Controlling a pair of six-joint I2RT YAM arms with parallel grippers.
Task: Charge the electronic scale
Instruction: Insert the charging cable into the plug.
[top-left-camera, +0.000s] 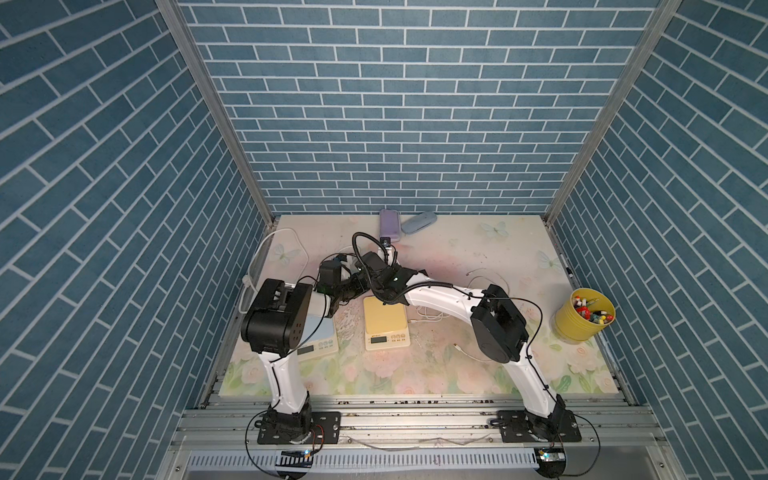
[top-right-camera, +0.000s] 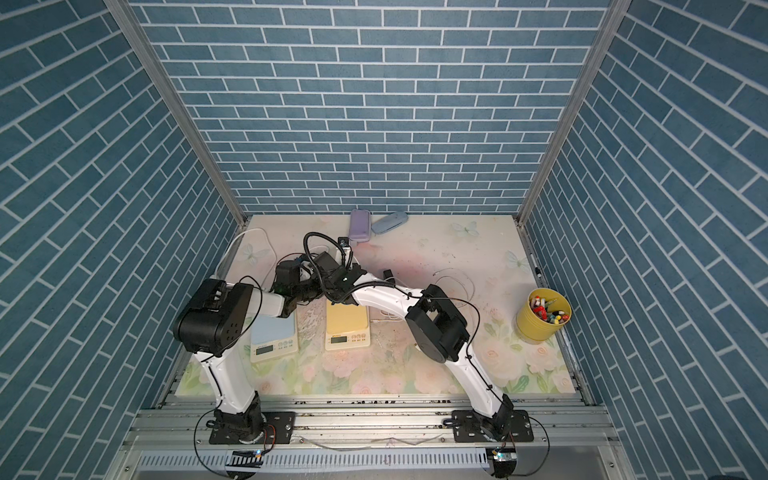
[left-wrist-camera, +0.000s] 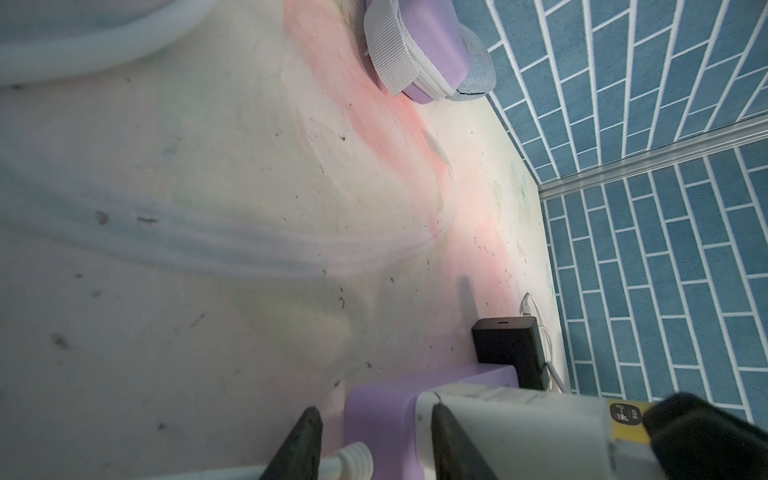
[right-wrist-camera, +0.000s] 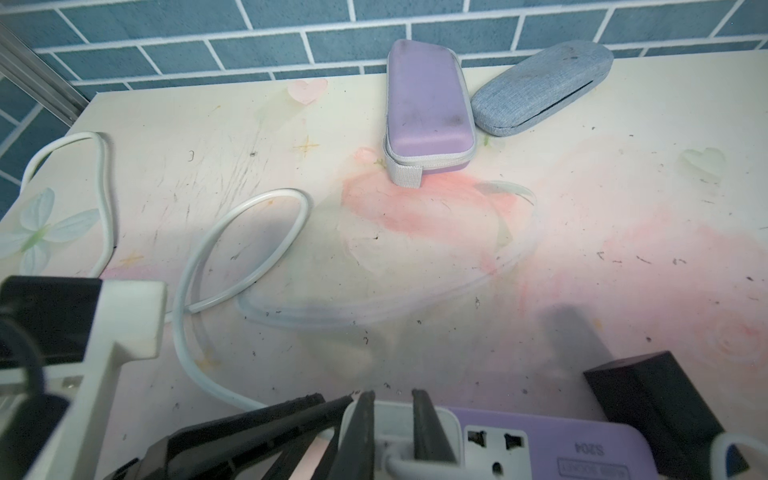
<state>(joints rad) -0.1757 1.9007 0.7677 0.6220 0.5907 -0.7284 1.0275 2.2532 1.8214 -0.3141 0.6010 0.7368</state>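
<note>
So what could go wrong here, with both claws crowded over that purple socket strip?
1. The right gripper pinches a white plug over the purple power strip; pushed crooked, it could jam or shove the strip.
2. The left gripper straddles the strip's end with jaws apart, so the strip might slide.
3. Both grippers work very close together and might bump.

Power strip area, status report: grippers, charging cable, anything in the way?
Left gripper open, straddling purple power strip end. Right gripper shut on white cable; black charger port empty. Right arm overhangs yellow scale; both grippers crowd the strip.
</note>
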